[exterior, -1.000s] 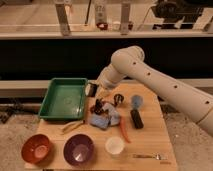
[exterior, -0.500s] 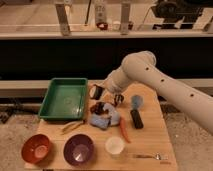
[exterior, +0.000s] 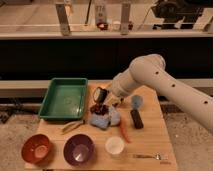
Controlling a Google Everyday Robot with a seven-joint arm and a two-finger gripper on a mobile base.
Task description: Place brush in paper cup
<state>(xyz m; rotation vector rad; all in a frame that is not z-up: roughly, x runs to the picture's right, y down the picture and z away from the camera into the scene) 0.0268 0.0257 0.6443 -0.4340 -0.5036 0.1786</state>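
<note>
My gripper (exterior: 99, 95) hangs shut over the middle of the wooden table (exterior: 150, 140), just right of the green tray. Directly under it a small bunch of dark red grapes rests at the upper edge of a blue cloth (exterior: 107, 120). I cannot tell whether the gripper touches it. The paper cup (exterior: 114, 145), small, white and upright, stands near the table's front edge, well below and a little right of the gripper.
A green tray (exterior: 64, 98) sits at the back left. A red bowl (exterior: 36, 148) and a purple bowl (exterior: 79, 149) stand at the front left. A blue-grey cup (exterior: 136, 102), a black block (exterior: 136, 119), an orange stick (exterior: 124, 131), a tan utensil (exterior: 73, 126) and a spoon (exterior: 148, 156) lie around.
The arm has swung right, carrying the gripper from the tray's right edge to above the dark thing on the blue cloth. The objects on the table have not moved.
</note>
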